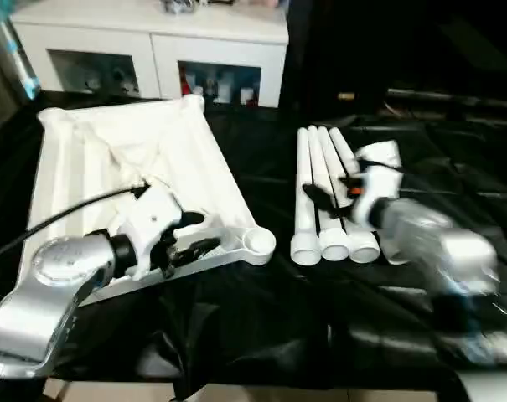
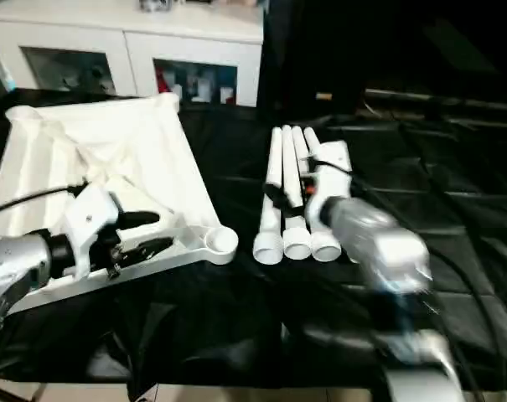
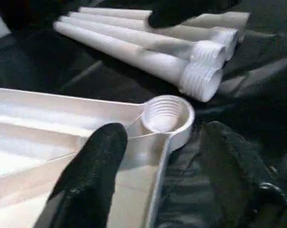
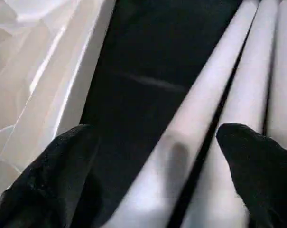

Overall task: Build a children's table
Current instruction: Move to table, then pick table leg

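1. The white plastic square table top (image 1: 127, 180) is lying upside down, ribbed underside up, on the left part of the black sheet-covered work surface (image 1: 261, 327). Its near round corner socket (image 1: 258, 243) is pointing towards the row of legs.
2. The four long white plastic tube legs (image 1: 320, 197) are lying side by side to the right of the top, apart from it, threaded ends facing the robot.
3. The left gripper (image 1: 190, 233) is sitting at the top's near rim, its fingers spread with one over the ribbed underside and one outside the rim, pinching nothing that I can see.
4. The right gripper (image 4: 157, 161) is hanging over the legs with its fingers wide apart, straddling the leftmost leg and closing on none.
5. Risk: the legs are touching each other, so a finger coming down between them is likely nudging a neighbour and rolling the row.
6. Risk: with the top unclamped, pressing a leg into the socket is likely sliding the top on the slick sheet.
7. Risk: a tilted leg is likely cross-threading in the socket.
8. Containers: the white cabinet with glass doors (image 1: 157, 50) behind the work surface is holding small items on its shelves, too unclear to name. The socket is standing empty.
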